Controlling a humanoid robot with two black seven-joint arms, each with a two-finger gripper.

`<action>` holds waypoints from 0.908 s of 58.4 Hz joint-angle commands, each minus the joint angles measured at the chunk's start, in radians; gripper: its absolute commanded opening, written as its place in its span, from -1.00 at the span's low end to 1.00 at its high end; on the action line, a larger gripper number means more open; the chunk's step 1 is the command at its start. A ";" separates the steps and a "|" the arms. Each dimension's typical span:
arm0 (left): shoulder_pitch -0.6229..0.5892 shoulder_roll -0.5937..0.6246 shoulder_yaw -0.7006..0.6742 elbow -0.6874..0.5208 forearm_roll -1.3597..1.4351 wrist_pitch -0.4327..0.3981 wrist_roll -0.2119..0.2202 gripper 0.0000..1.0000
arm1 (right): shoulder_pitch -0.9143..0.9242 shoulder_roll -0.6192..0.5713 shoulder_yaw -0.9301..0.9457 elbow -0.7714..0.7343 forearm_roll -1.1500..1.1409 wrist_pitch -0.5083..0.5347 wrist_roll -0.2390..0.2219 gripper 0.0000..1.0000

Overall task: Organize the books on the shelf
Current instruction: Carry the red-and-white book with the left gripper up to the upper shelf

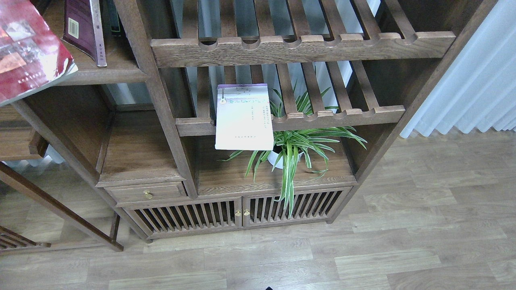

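Observation:
The thick red book [28, 52] with small photos hangs at the top left corner, partly out of frame, in front of the flat dark-brown shelf [96, 74]. No gripper shows on it; my left gripper is out of view. The dark maroon book [82, 26] leans on that shelf, its pale spine toward me. A dark book [115, 18] stands behind it. The thin pale lavender-white book [243, 117] lies on the lower slatted rack [342, 114], overhanging its front bar. My right gripper is not in view.
A spider plant [298, 149] in a white pot stands on the board under the rack. An upper slatted rack [302, 46] runs across the top. A small drawer [147, 192] and slatted cabinet doors [242, 211] are below. White curtain [475, 80] hangs at right.

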 commanded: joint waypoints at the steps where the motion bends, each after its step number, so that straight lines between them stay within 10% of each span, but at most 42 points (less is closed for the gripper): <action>1: -0.245 0.005 0.166 0.090 0.090 0.000 0.024 -0.80 | 0.000 0.000 0.001 0.002 0.000 0.000 0.000 0.80; 25: -0.841 -0.031 0.640 0.309 0.226 0.000 0.039 -0.74 | 0.000 0.000 0.007 0.008 -0.002 0.000 0.000 0.80; 53: -1.027 -0.323 0.791 0.571 0.275 0.000 0.053 -0.74 | 0.000 0.000 0.010 0.009 -0.002 0.000 0.000 0.80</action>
